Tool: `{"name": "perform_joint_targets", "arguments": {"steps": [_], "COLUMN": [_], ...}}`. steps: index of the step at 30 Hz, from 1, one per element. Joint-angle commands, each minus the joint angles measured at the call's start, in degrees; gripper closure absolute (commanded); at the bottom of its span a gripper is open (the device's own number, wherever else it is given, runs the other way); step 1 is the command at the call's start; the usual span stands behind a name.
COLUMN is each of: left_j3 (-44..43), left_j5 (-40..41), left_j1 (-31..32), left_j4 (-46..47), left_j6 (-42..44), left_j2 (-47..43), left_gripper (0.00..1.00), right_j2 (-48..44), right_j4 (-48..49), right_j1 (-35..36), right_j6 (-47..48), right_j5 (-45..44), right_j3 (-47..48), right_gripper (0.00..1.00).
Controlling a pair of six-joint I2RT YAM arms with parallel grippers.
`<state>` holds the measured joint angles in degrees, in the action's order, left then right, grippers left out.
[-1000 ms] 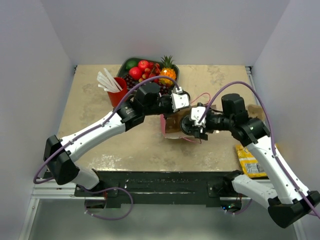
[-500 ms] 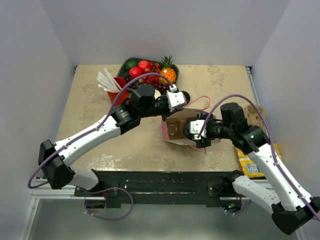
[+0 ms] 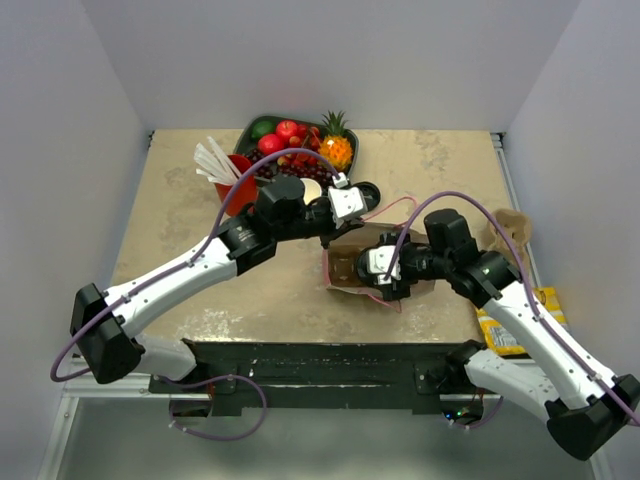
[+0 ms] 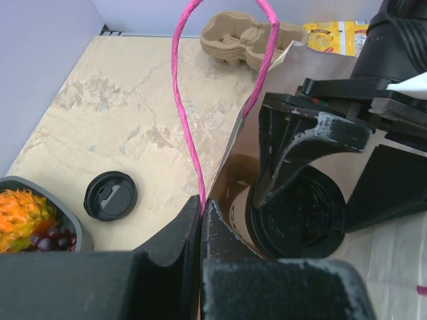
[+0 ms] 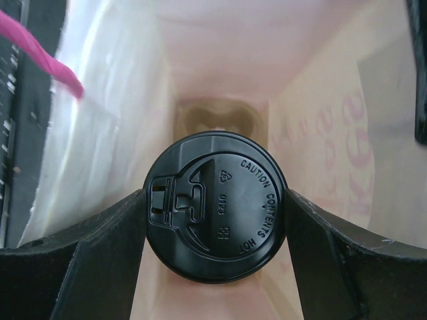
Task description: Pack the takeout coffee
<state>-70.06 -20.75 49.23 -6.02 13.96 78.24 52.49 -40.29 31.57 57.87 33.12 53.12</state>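
The takeout coffee (image 5: 217,213), a cup with a round black lid, sits inside the brown paper bag (image 3: 343,266). My right gripper (image 5: 217,220) reaches into the bag's mouth, its fingers (image 5: 100,247) pressed on both sides of the lid. In the left wrist view the same takeout coffee (image 4: 300,220) shows inside the bag (image 4: 237,160). My left gripper (image 4: 201,210) is shut on the bag's rim at the base of the pink handle (image 4: 181,100), holding the mouth open. In the top view the left gripper (image 3: 335,222) is at the bag's far edge and the right gripper (image 3: 375,270) is in the opening.
A dark tray of fruit (image 3: 262,128) and a red cup with white straws (image 3: 232,182) stand at the back left. A loose black lid (image 4: 110,195) lies beside the bag. A cardboard cup carrier (image 4: 243,37) and a yellow packet (image 3: 502,328) are on the right.
My right gripper has moved left and down into the bag with the coffee. The left arm has shifted slightly back and left, still holding the bag's rim.
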Motion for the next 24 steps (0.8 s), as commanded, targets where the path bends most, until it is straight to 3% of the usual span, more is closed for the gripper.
{"name": "perform_joint_targets", "arguments": {"steps": [1, 8, 24], "left_j3": [1.07, 1.95, 4.5], "left_j5": [-0.17, 1.24, 0.63], "left_j1": [0.25, 0.25, 0.86], "left_j4": [4.88, 7.69, 11.82], "left_j6": [-1.56, -2.7, 0.1], "left_j2": [-2.56, -2.83, -5.82], "left_gripper": [1.0, 1.0, 1.0], "right_j2": [0.07, 0.51, -0.72], "right_j4": [3.9, 8.82, 19.98], "right_j1": [2.61, 4.81, 8.59], "right_j6": [-5.83, -11.63, -11.46], "right_j5": [4.67, 5.46, 1.51], "right_j3": [1.98, -0.03, -10.76], "right_gripper": [0.31, 0.31, 0.32]}}
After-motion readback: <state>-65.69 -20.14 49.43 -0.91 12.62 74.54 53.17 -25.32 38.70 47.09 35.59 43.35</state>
